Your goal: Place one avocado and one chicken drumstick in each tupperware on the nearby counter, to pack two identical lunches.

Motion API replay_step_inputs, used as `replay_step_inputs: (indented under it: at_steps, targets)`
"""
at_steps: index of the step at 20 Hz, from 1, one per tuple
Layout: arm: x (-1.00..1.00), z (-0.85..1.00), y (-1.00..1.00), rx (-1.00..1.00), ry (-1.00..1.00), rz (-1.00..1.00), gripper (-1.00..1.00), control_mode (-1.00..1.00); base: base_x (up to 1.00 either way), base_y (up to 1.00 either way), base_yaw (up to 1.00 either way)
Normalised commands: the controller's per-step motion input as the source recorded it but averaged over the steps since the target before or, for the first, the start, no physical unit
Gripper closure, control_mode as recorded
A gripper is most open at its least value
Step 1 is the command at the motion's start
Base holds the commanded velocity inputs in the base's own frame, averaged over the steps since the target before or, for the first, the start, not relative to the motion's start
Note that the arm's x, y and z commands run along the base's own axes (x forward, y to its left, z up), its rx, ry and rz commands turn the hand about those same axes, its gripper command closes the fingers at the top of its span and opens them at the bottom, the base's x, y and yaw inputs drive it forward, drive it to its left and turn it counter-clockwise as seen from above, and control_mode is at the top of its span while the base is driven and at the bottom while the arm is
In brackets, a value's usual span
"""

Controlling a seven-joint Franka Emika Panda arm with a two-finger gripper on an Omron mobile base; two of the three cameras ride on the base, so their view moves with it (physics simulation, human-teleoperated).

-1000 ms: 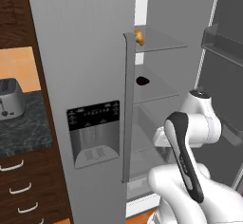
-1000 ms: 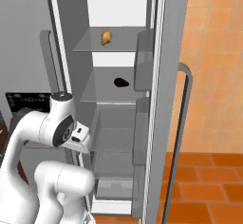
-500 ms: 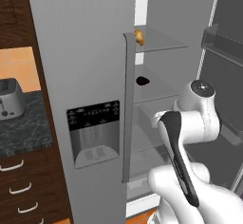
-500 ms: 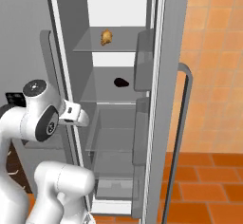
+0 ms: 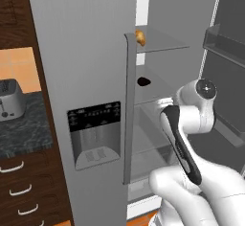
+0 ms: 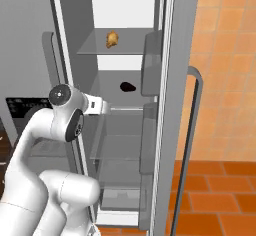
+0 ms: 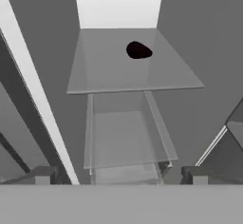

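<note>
On fridge shelf (image 7: 118, 76) — avocado (image 7: 138, 50), long axis approx. left-right.

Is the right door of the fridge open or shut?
Open: the fridge door stands swung aside, showing glass shelves with the dark avocado inside.

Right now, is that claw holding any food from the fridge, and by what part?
Nothing is held. The claw is open and empty, facing the dark avocado on a glass shelf, well short of it.
</note>
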Motion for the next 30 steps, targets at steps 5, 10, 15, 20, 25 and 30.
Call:
replay_step_inputs:
  at_steps: [5, 10, 15, 20, 25, 30]
  targets:
    - [0.98, 0.31, -0.3, 0.0, -0.05, 0.0, -1.0, -1.0, 0.0, 0.0, 0.0]
    - [1.0, 0.13, 0.0, 0.0, 0.03, 0.0, -1.0, -1.0, 0.0, 0.0, 0.0]
    - [0.98, -0.02, -0.02, 0.0, 0.09, -0.01, -1.0, -1.0, 0.0, 0.0, 0.0]
    - [0.71, 0.0, -0.21, 0.01, 0.08, -0.01, -1.0, -1.0, 0.0, 0.0, 0.0]
    - [0.59, -0.06, -0.05, 0.01, 0.08, 0.0, -1.0, -1.0, 0.0, 0.0, 0.0]
    - [0.44, -0.19, 0.02, 0.0, 0.19, 0.0, -1.0, -1.0, 0.0, 0.0, 0.0]
